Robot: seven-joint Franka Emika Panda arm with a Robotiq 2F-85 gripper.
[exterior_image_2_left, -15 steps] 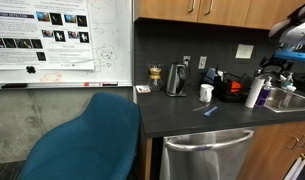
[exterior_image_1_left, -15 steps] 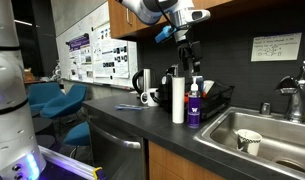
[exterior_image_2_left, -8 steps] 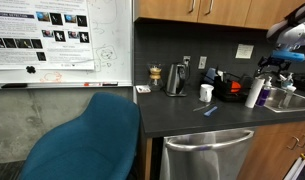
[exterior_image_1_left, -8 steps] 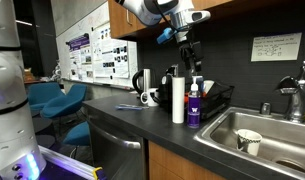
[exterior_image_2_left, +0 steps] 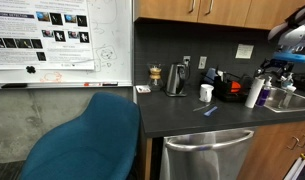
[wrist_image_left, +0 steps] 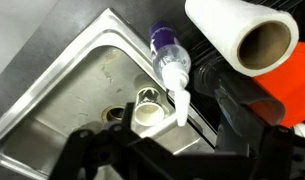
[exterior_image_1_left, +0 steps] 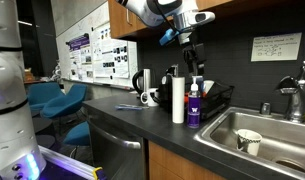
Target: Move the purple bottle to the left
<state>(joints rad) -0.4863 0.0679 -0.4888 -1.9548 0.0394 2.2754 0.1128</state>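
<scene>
The purple bottle (exterior_image_1_left: 194, 109) with a white pump top stands on the dark counter beside the sink, right next to the tall white paper-towel roll (exterior_image_1_left: 178, 98). It also shows in an exterior view (exterior_image_2_left: 263, 97) and from above in the wrist view (wrist_image_left: 169, 52). My gripper (exterior_image_1_left: 195, 68) hangs above the bottle, clear of it, with its fingers spread and nothing between them. In the wrist view the dark fingers (wrist_image_left: 172, 140) frame the bottle's pump. The gripper also appears in an exterior view (exterior_image_2_left: 276, 67).
A steel sink (exterior_image_1_left: 277, 128) with a white cup (exterior_image_1_left: 249, 140) in it lies beside the bottle. A black dish rack (exterior_image_1_left: 217, 100), a white mug (exterior_image_1_left: 150, 97) and a kettle (exterior_image_1_left: 142, 81) stand along the back wall. A blue chair (exterior_image_2_left: 87, 140) stands off the counter.
The gripper has shifted slightly sideways toward the sink, staying above the bottle. The bottle and roll have not moved.
</scene>
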